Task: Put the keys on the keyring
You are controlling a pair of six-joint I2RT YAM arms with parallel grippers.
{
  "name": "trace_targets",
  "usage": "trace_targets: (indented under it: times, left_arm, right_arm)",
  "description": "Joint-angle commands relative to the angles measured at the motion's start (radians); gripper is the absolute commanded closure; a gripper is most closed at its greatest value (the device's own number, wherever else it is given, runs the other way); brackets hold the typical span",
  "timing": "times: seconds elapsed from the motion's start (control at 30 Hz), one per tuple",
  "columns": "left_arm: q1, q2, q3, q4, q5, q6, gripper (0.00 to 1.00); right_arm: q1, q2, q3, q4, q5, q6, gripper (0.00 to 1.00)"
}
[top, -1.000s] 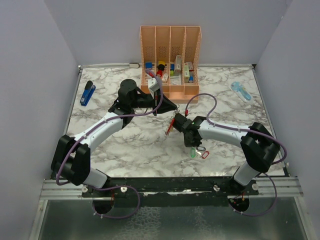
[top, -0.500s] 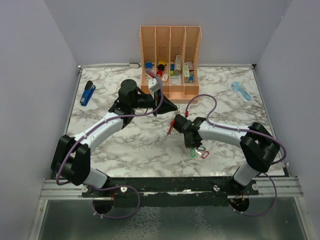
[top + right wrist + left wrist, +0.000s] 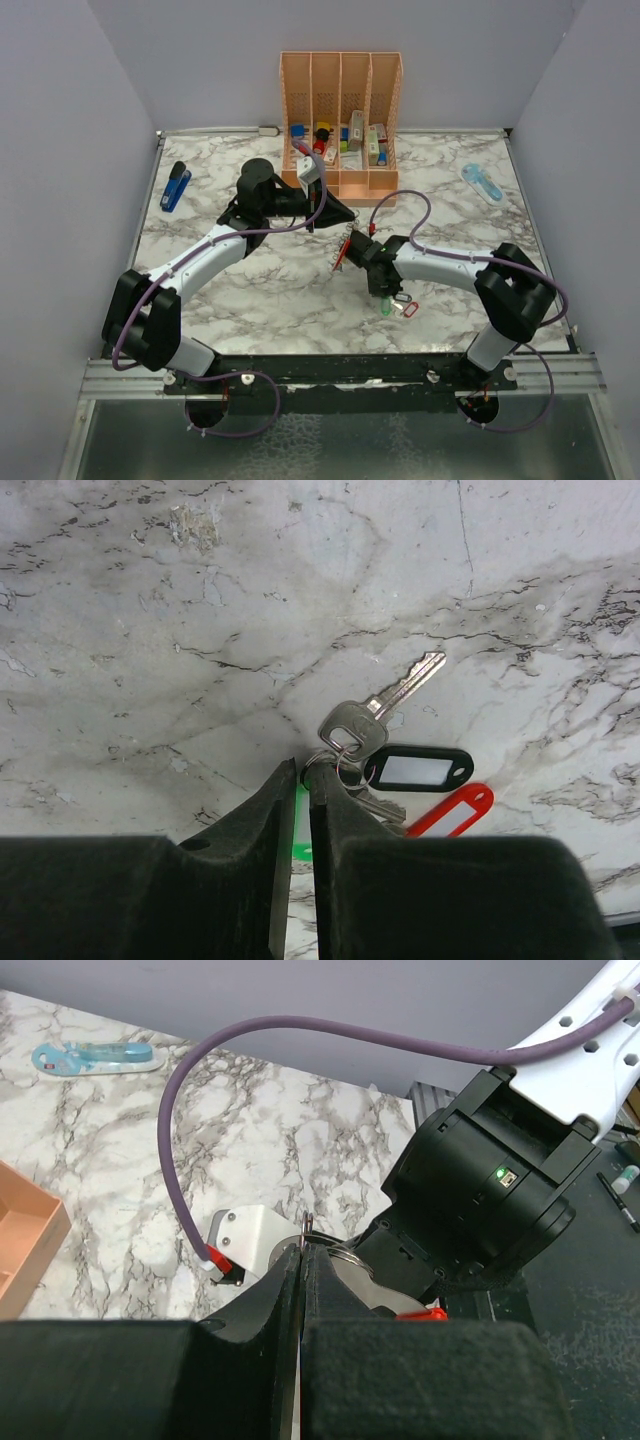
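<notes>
An orange desk organiser (image 3: 341, 62) with small items in its slots stands at the middle of the counter's (image 3: 270, 285) far edge. A blue stapler (image 3: 175, 187) lies by the left edge, and a pale blue packet (image 3: 482, 182) lies near the far right corner.

The keys (image 3: 398, 303) lie in a bunch close to the near edge, right of the middle, and partly under the right arm (image 3: 440, 265). The bunch has a silver key (image 3: 385, 700), a black tag (image 3: 415, 770), a red tag (image 3: 452, 810) and a green tag (image 3: 298, 825).

The right arm folds back from its elbow towards the middle of the counter. Its tool (image 3: 302, 770) points down at the bunch with the fingers almost together. Their tips are at the small ring that joins the keys, and I cannot tell whether they pinch it.

The left arm (image 3: 210, 250) stretches towards the organiser's front. Its tool (image 3: 303, 1250) is clenched on the keyring (image 3: 340, 256), which is seen edge-on as a thin red strip above the counter. Just past the left tool's tips, the right arm's black joint (image 3: 480, 1180) and purple cable (image 3: 190, 1090) block the view.
</notes>
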Motion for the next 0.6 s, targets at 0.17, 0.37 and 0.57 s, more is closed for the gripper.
trace_targets:
  times: [0.17,0.37,0.57]
  left_arm:
    - [-0.006,-0.007,0.018,0.011,-0.013,0.004,1.00]
    - [-0.006,-0.002,0.022,0.003,-0.011,0.006,1.00]
    - [-0.006,0.007,0.035,-0.017,-0.003,0.010,1.00]
  right_arm:
    - [0.009,-0.033,-0.008,-0.007,0.041,0.037,0.99]
    - [0.009,-0.089,0.006,-0.065,0.069,0.041,0.99]
    - [0.009,-0.245,-0.002,-0.090,0.079,0.030,0.99]
